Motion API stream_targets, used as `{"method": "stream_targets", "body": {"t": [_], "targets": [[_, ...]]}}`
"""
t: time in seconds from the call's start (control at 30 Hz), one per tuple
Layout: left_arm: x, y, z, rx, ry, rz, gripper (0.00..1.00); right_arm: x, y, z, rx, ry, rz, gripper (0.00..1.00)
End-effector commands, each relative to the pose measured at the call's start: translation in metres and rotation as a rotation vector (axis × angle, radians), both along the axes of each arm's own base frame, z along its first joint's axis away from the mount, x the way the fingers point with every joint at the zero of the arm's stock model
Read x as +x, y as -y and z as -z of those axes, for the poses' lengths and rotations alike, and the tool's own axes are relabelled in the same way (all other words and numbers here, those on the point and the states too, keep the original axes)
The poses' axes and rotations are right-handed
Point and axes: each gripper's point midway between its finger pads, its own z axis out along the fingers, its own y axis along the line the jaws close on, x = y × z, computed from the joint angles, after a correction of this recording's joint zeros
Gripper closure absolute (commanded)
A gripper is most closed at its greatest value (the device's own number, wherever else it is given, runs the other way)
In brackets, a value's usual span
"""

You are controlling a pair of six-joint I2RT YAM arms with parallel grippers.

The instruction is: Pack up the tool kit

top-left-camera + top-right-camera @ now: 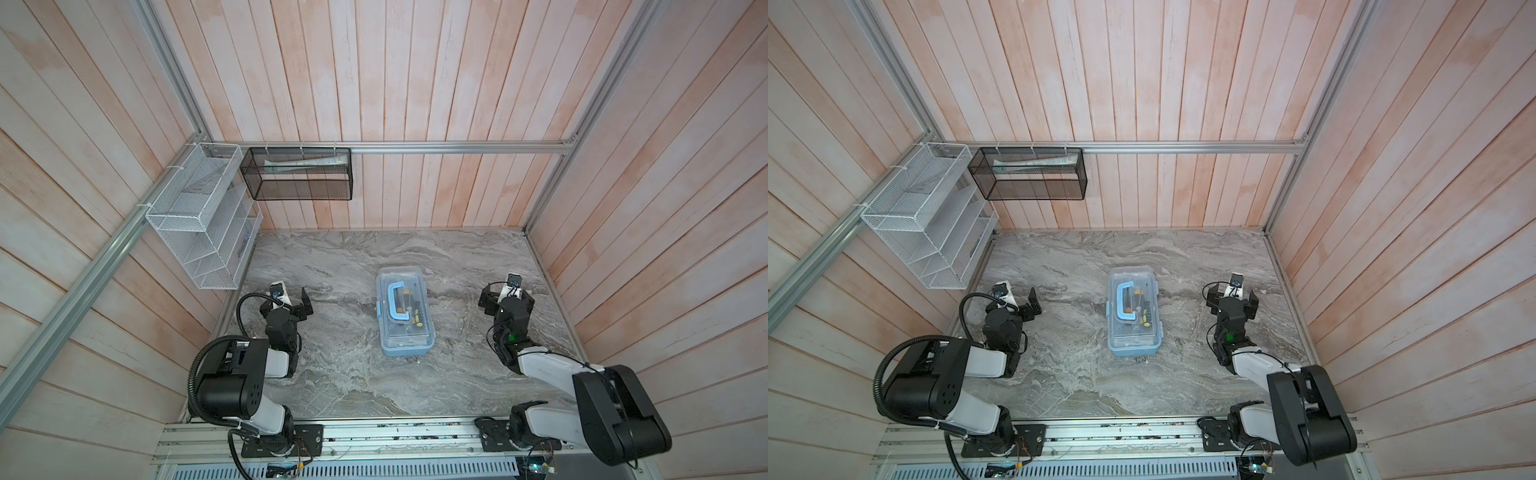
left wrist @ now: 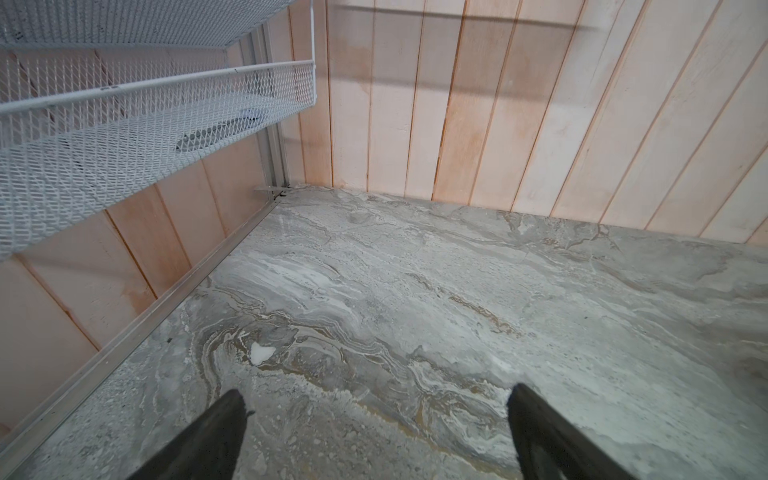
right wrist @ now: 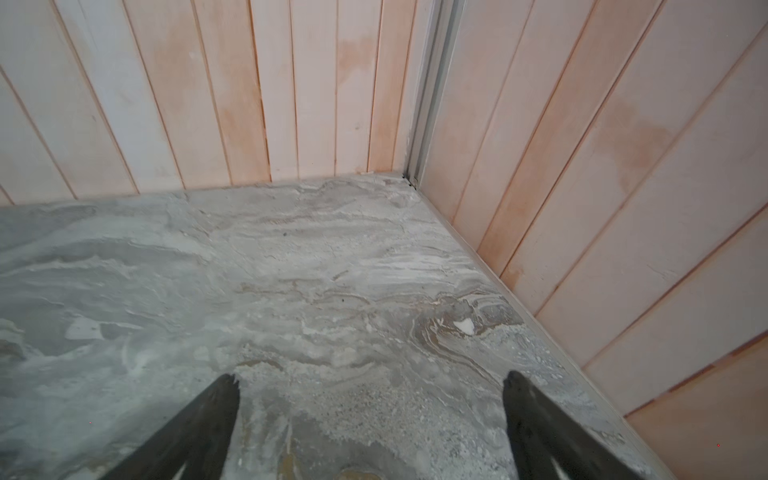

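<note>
The tool kit is a clear-lidded box with a light blue base and handle, lying in the middle of the marble table. Its lid is down, and tools with yellow and black parts show through it. My left gripper rests well to the left of the box, open and empty. In the left wrist view its gripper frames only bare marble. My right gripper sits well to the right of the box, also open, and in its wrist view the gripper holds nothing.
A white mesh rack hangs on the left wall above the table's left edge. A black mesh basket with a pale tube in it hangs on the back wall. Wooden walls enclose the table on three sides.
</note>
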Motion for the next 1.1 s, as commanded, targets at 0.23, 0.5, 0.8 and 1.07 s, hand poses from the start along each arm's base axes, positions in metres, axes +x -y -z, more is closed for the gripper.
{"method": "stream_targets", "body": {"t": [0.23, 0.5, 0.8, 1.07], "targets": [[0.004, 0.001, -0.009, 0.01, 0.028, 0.012, 0.0, -0.006, 0.024, -0.001, 0.036, 0.164, -0.023, 0.02], [0.005, 0.002, -0.009, 0.01, 0.027, 0.013, 0.0, 0.002, 0.033, 0.01, 0.098, 0.145, -0.044, 0.02], [0.005, 0.001, -0.008, 0.009, 0.025, 0.012, 0.0, 0.002, 0.029, 0.011, 0.081, 0.134, -0.051, 0.02], [0.008, 0.002, -0.007, 0.002, 0.013, 0.019, 0.0, 0.004, 0.03, 0.013, 0.086, 0.12, -0.049, 0.02]]}}
